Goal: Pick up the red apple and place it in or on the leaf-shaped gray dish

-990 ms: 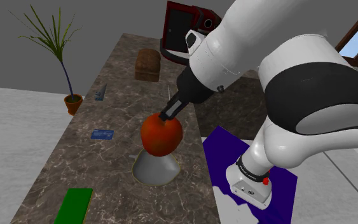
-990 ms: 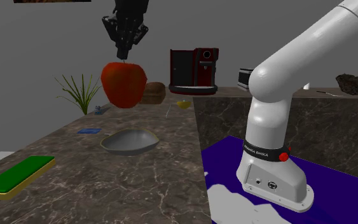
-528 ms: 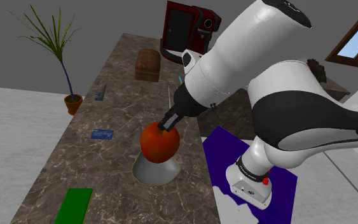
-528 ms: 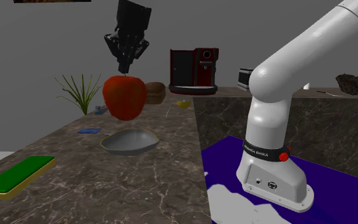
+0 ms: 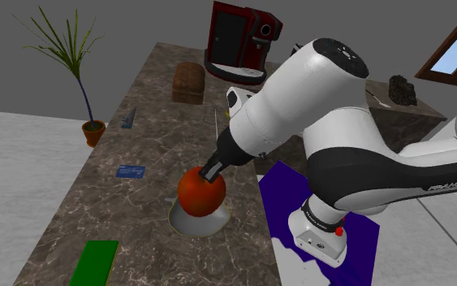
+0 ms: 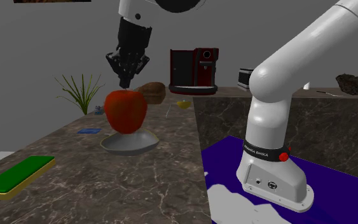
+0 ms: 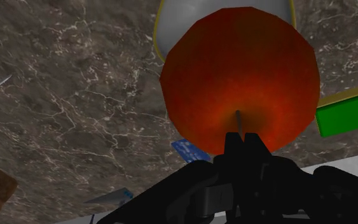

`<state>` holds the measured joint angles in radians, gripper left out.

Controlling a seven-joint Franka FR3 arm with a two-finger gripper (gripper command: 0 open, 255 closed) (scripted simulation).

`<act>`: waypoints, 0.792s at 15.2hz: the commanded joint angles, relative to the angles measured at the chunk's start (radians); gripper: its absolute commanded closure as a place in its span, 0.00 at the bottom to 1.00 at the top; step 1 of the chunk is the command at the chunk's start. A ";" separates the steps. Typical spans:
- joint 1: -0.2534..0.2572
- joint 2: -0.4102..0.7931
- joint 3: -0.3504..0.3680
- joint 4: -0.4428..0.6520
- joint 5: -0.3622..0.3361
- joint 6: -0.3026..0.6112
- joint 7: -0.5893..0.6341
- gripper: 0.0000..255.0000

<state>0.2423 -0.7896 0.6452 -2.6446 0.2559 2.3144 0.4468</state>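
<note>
Gripper (image 5: 212, 166) pointed down over the marble counter (image 5: 149, 122), jaws drawn narrow and pinching the red apple (image 5: 201, 192) at its stem end. The apple hung directly beneath the fingertips, with its body wholly below the jaws, not between them. Wrist view confirmed: the two black fingers nearly met at the stem dimple, with the apple's rounded bulk beyond them. The apple sat directly over the leaf-shaped gray dish (image 5: 187, 225). In the second ext. view its underside overlapped the dish rim line; contact w/ the dish could not be determined. The dish rested on the counter near the edge facing the stand. Other items, all well apart from the dish: a blue card (image 5: 131, 171) flat on the counter towards the shoulder view's left; a green block (image 5: 94, 264) w/ yellow edging at the counter's near end; a brown rounded box (image 5: 188, 81) and a red coffee machine (image 5: 234, 36) at the far end. A potted plant (image 5: 76, 65) stood on the floor off the counter's left side in the shoulder view. The arm base stood on a purple mat (image 5: 356, 236) atop the stand. Nothing lay between apple and dish.
</note>
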 commanded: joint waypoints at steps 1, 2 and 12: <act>0.000 0.009 0.013 -0.019 0.005 0.029 0.006 1.00; 0.000 0.014 0.019 -0.029 0.008 0.044 0.008 1.00; 0.000 0.022 0.029 -0.044 0.011 0.067 0.012 0.00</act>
<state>0.2423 -0.7674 0.6745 -2.6889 0.2673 2.3815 0.4590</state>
